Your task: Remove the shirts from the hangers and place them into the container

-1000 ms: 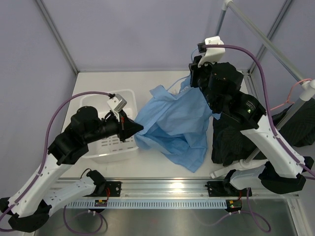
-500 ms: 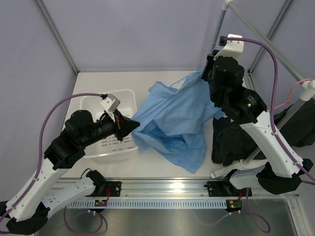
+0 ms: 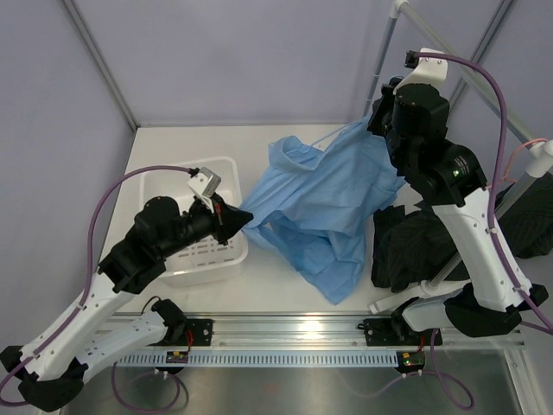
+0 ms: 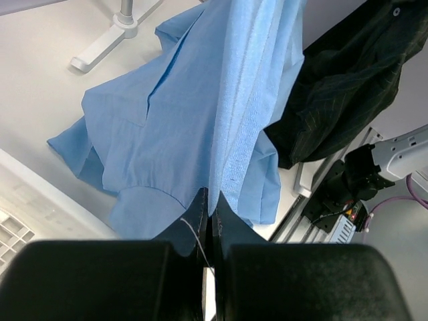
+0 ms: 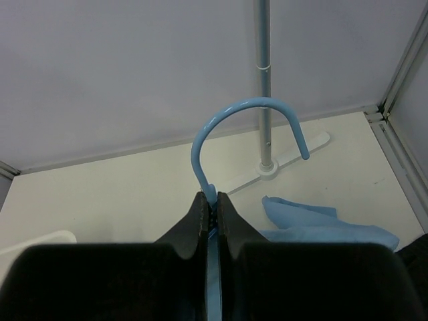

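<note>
From above, my left gripper [image 3: 244,221] is pinched tight on an edge of the light blue shirt [image 3: 320,203], just beside the container [image 3: 226,166]. My right gripper [image 3: 380,121] is raised near the rack pole [image 3: 380,60] with the shirt's top hanging from it, and the rest drapes down onto the table [image 3: 164,147]. The black shirt [image 3: 415,251] lies heaped at the right, near the pink hanger [image 3: 517,160]. In my left wrist view, the jaws are pressed together on a fold of the blue fabric. In my right wrist view, the jaws are clamped on the neck of the light blue hanger [image 5: 247,105], with its hook curving free above them.
</note>
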Robot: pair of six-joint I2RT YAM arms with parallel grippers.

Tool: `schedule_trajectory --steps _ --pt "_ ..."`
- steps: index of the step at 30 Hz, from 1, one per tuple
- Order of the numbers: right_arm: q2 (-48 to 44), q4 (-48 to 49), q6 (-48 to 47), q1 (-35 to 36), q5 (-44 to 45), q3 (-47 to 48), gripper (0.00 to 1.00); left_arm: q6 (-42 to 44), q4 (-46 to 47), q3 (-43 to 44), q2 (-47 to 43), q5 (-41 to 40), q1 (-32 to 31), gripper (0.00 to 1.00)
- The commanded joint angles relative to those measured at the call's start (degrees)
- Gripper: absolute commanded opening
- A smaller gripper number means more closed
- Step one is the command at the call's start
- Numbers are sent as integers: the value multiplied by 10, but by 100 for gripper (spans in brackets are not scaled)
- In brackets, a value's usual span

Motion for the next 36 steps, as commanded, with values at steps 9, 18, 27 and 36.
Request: schedule_trajectory --steps 9,18,27,36 --pt "8 26 -8 -127 70 110 0 -83 -123 -69 21 -172 3 0" --pt "-43 -9 101 -140 -151 84 0 -77 21 -103 68 -5 3 0" --pt "-83 45 173 -141 -274 4 0 -111 264 -133 121 228 -29 0" --pt "-74 39 110 -140 -296 -13 0 -66 150 -25 134 86 -55 23"
